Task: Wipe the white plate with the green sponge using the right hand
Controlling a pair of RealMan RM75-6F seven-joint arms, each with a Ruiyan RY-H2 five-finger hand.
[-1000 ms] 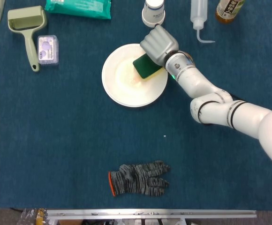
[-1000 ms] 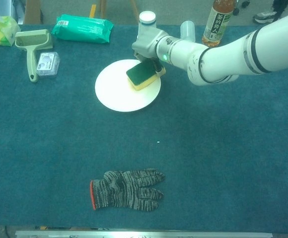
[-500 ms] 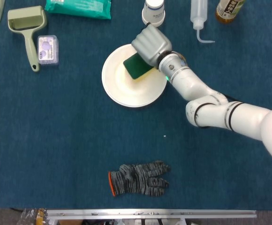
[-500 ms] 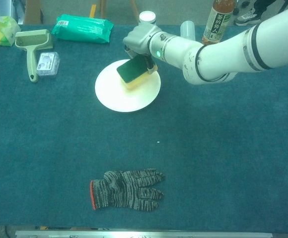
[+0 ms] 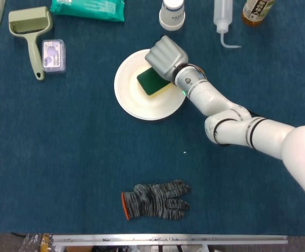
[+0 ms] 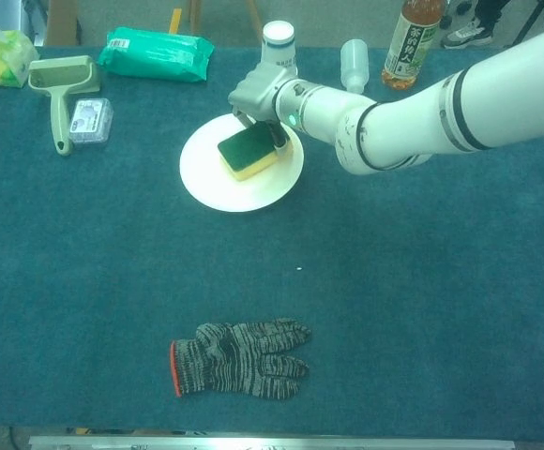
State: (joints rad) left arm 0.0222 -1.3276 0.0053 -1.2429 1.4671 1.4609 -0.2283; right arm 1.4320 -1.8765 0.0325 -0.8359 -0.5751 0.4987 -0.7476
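The white plate (image 5: 136,102) (image 6: 225,183) lies on the blue cloth at the table's middle back. On it rests the green sponge (image 5: 151,83) (image 6: 245,150), green face up with a yellow layer beneath. My right hand (image 5: 165,56) (image 6: 256,97) grips the sponge from its far right side, over the plate's upper right part, and presses it onto the plate. My left hand shows in neither view.
A grey knit glove (image 5: 155,200) (image 6: 239,359) lies near the front edge. At the back stand a white jar (image 5: 172,14), a squeeze bottle (image 5: 223,21) and a tea bottle (image 6: 410,37). A lint roller (image 5: 30,31), a small box (image 5: 53,55) and a green packet (image 5: 88,9) lie back left.
My right hand has slid the sponge leftward from the plate's right rim to its upper middle, then slightly down toward the centre.
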